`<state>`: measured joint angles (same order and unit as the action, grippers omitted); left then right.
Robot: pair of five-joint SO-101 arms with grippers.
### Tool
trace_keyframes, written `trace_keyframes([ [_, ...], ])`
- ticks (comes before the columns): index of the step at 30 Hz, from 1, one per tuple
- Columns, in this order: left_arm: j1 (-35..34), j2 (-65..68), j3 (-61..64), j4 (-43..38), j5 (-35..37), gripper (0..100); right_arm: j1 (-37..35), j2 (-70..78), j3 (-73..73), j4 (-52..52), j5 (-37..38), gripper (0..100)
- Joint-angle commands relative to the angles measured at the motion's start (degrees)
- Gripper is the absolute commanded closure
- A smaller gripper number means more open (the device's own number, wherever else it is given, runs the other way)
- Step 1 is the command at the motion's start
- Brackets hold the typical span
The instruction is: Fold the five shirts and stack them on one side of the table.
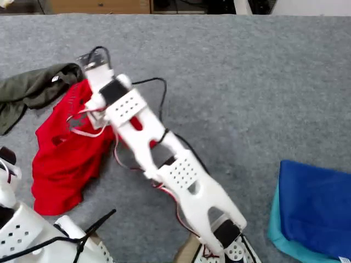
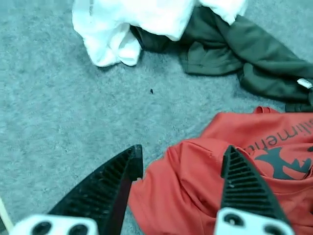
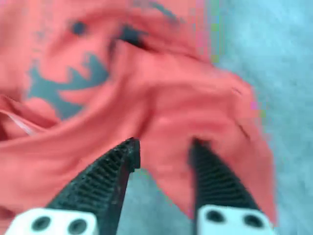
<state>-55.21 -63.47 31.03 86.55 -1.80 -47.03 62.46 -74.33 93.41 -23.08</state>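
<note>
A crumpled red shirt (image 1: 63,156) with a dark print lies on the grey table at the left. My right gripper (image 3: 164,147) hangs open just above its folds, red cloth (image 3: 161,98) showing between the fingers. In the high view the right arm (image 1: 164,159) stretches from the front edge to the shirt's upper part. My left gripper (image 2: 183,152) is open over the red shirt's edge (image 2: 195,181), with nothing in it. A dark green shirt (image 1: 33,87) (image 2: 244,54) and a white shirt (image 2: 142,24) lie bunched beyond. A folded blue shirt (image 1: 315,200) rests on a teal one (image 1: 278,235) at the right.
The left arm's base (image 1: 22,233) sits at the front left corner. Black and red cables (image 1: 159,93) trail along the right arm. Bare grey table (image 1: 247,82) stretches across the middle and back right.
</note>
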Motion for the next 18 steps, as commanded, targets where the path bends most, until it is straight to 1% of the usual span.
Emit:
trace_keyframes([
  [1, 0.79, -0.31, -0.53, -0.79, 0.35, 73, -1.36, 2.68, 0.40, -8.00, 0.18, 79.7],
  [3, 0.79, -0.31, -0.53, -0.79, 0.26, 73, -1.27, 4.88, 0.13, -9.23, 0.18, 85.1],
  [6, 0.70, -0.31, -0.18, -0.79, 0.26, 73, -0.04, 5.23, -1.98, -6.42, 0.70, 99.8],
  [8, 0.70, -0.31, -0.09, -0.79, 0.26, 73, 1.36, 5.14, -4.09, -3.08, 2.02, 97.6],
  [10, 1.14, -0.31, -0.09, -0.79, 0.26, 73, 2.86, 5.32, -7.34, 0.18, 3.60, 99.6],
  [14, 1.14, -0.22, -0.26, -1.23, 0.26, 73, 4.79, 5.05, -15.16, 9.32, 6.24, 99.5],
  [18, 2.02, -0.04, -0.09, -1.32, 0.35, 73, 7.52, 2.86, -16.92, 9.05, 10.46, 99.5],
])
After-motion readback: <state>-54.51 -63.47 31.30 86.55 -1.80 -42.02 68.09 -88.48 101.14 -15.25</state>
